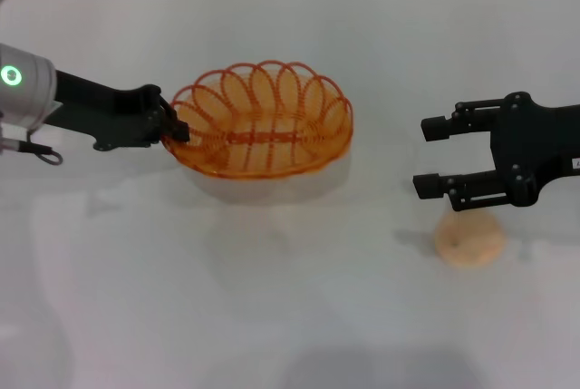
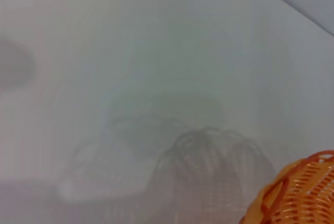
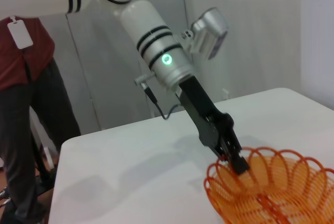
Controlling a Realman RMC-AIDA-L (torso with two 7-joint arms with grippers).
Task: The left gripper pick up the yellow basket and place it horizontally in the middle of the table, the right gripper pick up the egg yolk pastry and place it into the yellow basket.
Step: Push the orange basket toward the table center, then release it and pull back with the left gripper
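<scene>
The yellow basket, an oval orange-yellow wire basket with a looped rim, lies lengthwise across the middle rear of the white table. It hangs slightly above the tabletop, with its shadow beneath it. My left gripper is shut on the rim at the basket's left end; the right wrist view shows this grip, left gripper on basket. An edge of the basket shows in the left wrist view. The egg yolk pastry lies on the table at the right. My right gripper hovers open just behind it, holding nothing.
The table's far edge meets a wall at the back. A person in a red top stands beyond the table's left side. The basket's shadow falls on bare tabletop.
</scene>
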